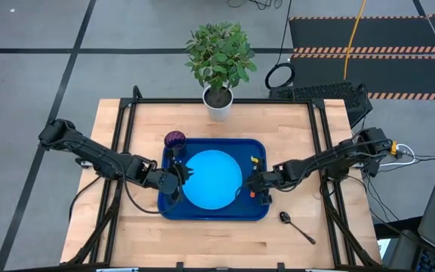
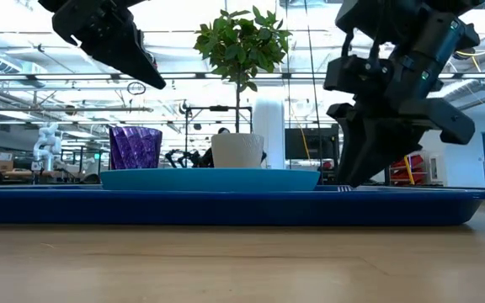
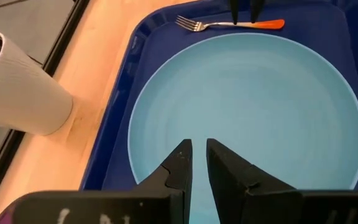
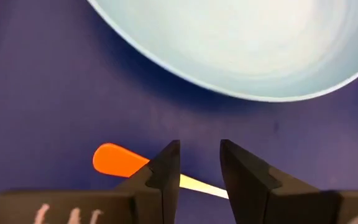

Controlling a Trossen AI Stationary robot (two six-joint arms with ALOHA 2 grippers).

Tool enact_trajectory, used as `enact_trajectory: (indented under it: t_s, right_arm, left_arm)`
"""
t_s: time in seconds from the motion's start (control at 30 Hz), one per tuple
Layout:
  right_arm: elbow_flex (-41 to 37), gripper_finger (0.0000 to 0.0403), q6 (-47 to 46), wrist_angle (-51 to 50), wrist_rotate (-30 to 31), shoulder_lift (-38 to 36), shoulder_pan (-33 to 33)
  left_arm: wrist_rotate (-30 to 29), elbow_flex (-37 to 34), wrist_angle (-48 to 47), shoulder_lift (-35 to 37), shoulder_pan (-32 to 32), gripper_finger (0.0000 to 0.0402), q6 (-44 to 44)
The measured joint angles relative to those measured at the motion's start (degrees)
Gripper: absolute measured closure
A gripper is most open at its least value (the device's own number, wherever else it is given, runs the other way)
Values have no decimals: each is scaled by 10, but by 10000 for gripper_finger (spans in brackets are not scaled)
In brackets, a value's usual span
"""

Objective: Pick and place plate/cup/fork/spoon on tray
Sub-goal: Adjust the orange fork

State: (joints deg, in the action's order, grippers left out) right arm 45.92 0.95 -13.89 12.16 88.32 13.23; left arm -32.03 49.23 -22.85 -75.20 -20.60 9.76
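Note:
The light-blue plate [image 1: 211,179] lies flat in the middle of the dark blue tray [image 1: 214,217]. The purple cup [image 1: 174,140] stands upright at the tray's far left corner. The orange-handled fork [image 3: 229,24] lies flat on the tray floor right of the plate, tines toward the far edge. The dark spoon [image 1: 297,227] lies on the bare table near the tray's near right corner. My left gripper [image 3: 199,146] hovers over the plate's left part, open by a narrow gap and holding nothing. My right gripper [image 4: 200,149] is open, its fingertips low over the fork's shaft. My right gripper comes slanting down from the table's right. Its two fingertips [image 3: 235,12] stand one behind the other along the fork, at the shaft beside the orange handle [image 4: 112,160]. The fork runs under both fingers, not between them. Whether the tips touch it I cannot tell.
A white pot [image 1: 219,102] with a green plant stands at the table's far edge, behind the tray. Black rails run along the table's left and right sides. Bare wood lies in front of the tray and to either side of it.

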Motion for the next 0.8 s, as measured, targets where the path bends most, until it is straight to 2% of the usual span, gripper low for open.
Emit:
enact_trajectory:
  t_s: [0.8]
  right_arm:
    - [-46,298,17,63,16,0,-4]
  left_arm:
    - [0,0,0,0,-5,350,12]
